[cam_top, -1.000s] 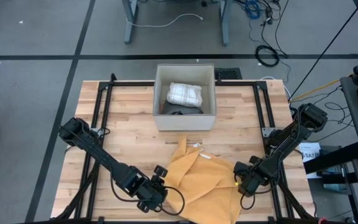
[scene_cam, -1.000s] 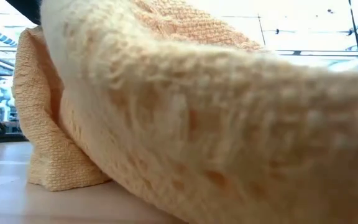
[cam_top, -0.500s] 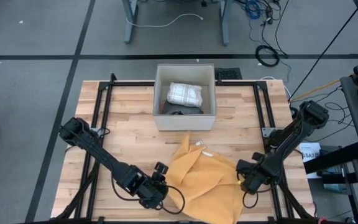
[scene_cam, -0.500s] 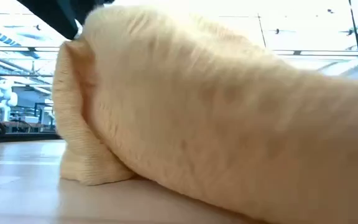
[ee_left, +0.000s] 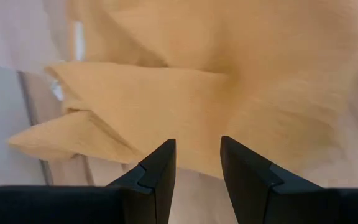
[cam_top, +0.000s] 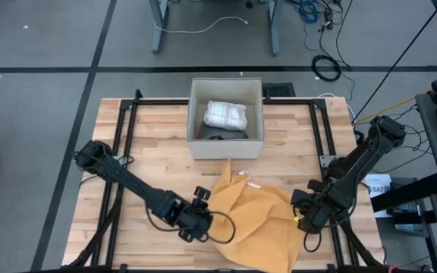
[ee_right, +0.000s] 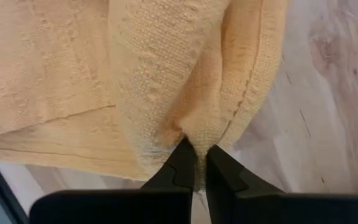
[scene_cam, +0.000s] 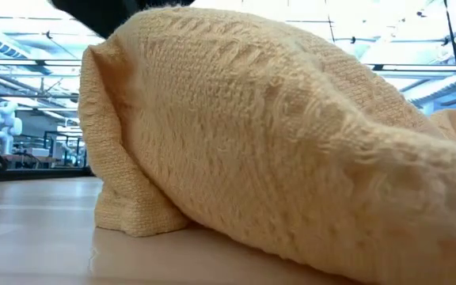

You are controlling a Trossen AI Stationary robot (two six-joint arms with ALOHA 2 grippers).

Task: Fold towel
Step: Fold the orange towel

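Note:
The orange towel (cam_top: 253,224) lies crumpled on the wooden table's near middle and fills the low view (scene_cam: 275,142). One corner (cam_top: 226,168) points toward the far edge. My right gripper (cam_top: 302,218) is at the towel's right edge, pointing down and shut on the cloth (ee_right: 194,149). My left gripper (cam_top: 205,220) stands open at the towel's left edge. Its two fingertips (ee_left: 197,163) slant down just before the cloth's near edge (ee_left: 185,158). My right gripper pinches a bunched fold of the towel (ee_right: 188,127) at its right edge between the two fingers, from above, pointing down. Several layers are gathered there. That part is raised off the table, and the rest of the towel lies slack on the wood. Whether my left gripper touches the towel, I cannot tell.
A white open box (cam_top: 258,129) stands at the table's far middle with a white checked cloth (cam_top: 226,114) inside. Black frame rails (cam_top: 124,144) run along both sides of the table. Bare wood (cam_top: 158,163) lies left of the towel.
My right gripper has risen with the towel's right edge, which now stands bunched up higher off the table. My left gripper has swung toward the table's far edge, up to the towel's left side. The towel's heap has shifted in the low view.

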